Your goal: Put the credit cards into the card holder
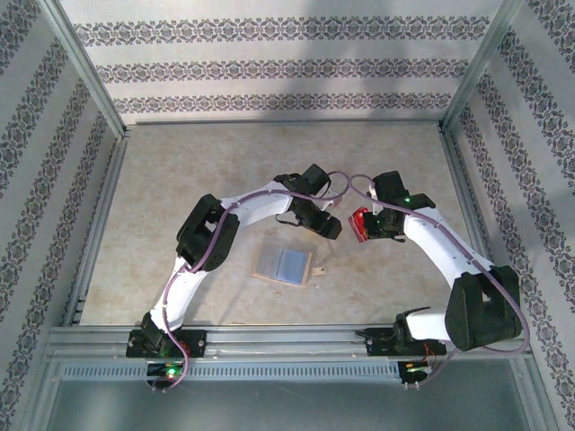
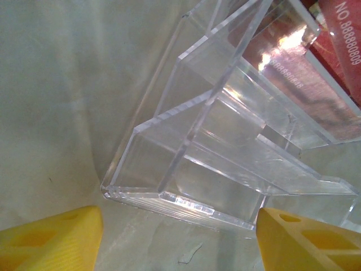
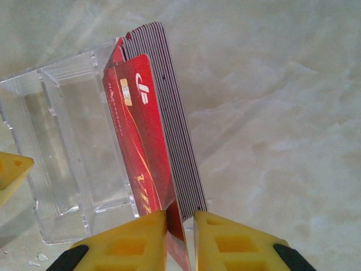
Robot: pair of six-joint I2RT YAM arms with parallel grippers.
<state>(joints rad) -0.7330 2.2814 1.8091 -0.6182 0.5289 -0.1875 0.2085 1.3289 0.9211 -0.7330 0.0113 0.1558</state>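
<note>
A stack of red credit cards (image 3: 148, 124) stands on edge against a clear acrylic compartment stand (image 3: 67, 141). My right gripper (image 3: 180, 219) has its fingers slightly open and closing on the stack's near end, with one red card sticking down between them. From above, the red cards (image 1: 360, 222) sit at the right gripper (image 1: 367, 232). My left gripper (image 2: 180, 226) is open, its yellow fingers (image 2: 51, 237) on either side of the near corner of the acrylic stand (image 2: 225, 152) without touching it. The card holder (image 1: 286, 265), a tan wallet with a grey-lilac inside, lies open on the table in front of both grippers.
Patterned walls and a metal frame (image 1: 99, 224) enclose the beige table. A small chip of debris (image 2: 192, 255) lies on the table between the left fingers. A red card with white numbers (image 2: 341, 34) shows behind the stand.
</note>
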